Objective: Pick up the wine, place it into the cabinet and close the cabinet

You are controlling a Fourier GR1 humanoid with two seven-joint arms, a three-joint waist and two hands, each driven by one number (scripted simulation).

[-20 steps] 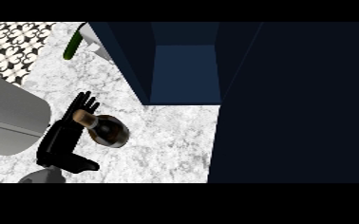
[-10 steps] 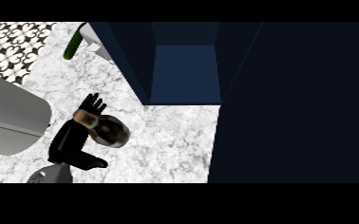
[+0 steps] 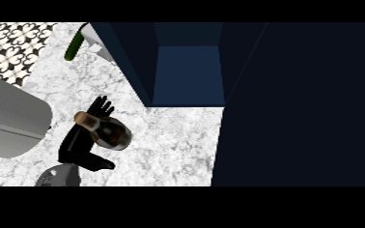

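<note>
1. On the marble counter (image 3: 171, 145), below and to the left of the open cabinet (image 3: 189, 75), stands the wine (image 3: 107, 131), seen steeply from above so that its brown top and dark rounded shoulder are what show; it sits well apart from the cabinet's mouth and not yet inside it.

2. Against the wine lies the left hand (image 3: 80, 142); its fingers (image 3: 102, 105) fan out fairly straight past the bottle's far side and the thumb juts out on the near side; whether anything has closed round the glass I cannot tell, for the bottle hides the palm; the right hand shows nowhere.

3. The bottle is probably heavy for its width, rigid, smooth and breakable; glass of that kind is likely to slip, so the broad body below the shoulder seems the better place to take hold, not the narrow neck.

4. The cabinet's dark door (image 3: 292, 106) stands swung wide to the right of the opening; left of the cabinet a green object (image 3: 73, 48) leans, and further left a grey, rounded object stands on the counter.
</note>
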